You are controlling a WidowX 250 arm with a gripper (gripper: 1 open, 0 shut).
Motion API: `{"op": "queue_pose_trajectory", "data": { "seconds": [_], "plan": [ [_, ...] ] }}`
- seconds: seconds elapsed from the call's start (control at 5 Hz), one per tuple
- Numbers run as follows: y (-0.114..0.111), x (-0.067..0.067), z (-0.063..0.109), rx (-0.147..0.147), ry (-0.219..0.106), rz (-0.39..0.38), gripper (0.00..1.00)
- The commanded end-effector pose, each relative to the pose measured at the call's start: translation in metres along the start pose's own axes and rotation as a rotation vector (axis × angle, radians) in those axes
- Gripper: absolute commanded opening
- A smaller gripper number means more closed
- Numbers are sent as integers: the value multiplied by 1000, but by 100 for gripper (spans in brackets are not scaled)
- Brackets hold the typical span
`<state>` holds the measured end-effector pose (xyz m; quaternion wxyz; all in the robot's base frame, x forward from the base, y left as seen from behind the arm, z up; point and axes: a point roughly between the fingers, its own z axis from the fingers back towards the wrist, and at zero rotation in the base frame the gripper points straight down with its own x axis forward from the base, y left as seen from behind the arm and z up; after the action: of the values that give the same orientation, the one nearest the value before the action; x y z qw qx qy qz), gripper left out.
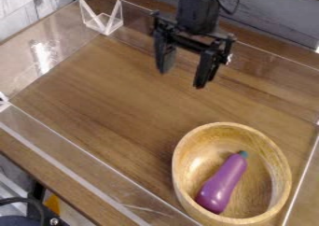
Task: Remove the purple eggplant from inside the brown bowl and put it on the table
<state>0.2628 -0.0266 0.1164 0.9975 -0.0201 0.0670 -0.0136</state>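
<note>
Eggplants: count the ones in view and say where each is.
1. The purple eggplant lies inside the brown bowl at the lower right; none seems hidden.

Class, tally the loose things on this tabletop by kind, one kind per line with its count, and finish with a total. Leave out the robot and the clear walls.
Toy vegetables: 1, the purple eggplant
Bowls: 1, the brown bowl, holding the eggplant
Total: 2

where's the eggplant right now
The purple eggplant lies inside the brown bowl at the camera view's lower right, well apart from the open gripper.
</note>
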Motion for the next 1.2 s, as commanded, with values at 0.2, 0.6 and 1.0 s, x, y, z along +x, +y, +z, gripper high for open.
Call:
{"op": "queue_pose_trajectory", "data": {
  "seconds": [0.2,0.6,1.0],
  "plan": [
    [-9,-5,-2,-24,-54,96,100],
    [-49,-25,-3,-28,-82,60,100],
    [-60,-39,-5,-34,-79,59,100]
  ]
}}
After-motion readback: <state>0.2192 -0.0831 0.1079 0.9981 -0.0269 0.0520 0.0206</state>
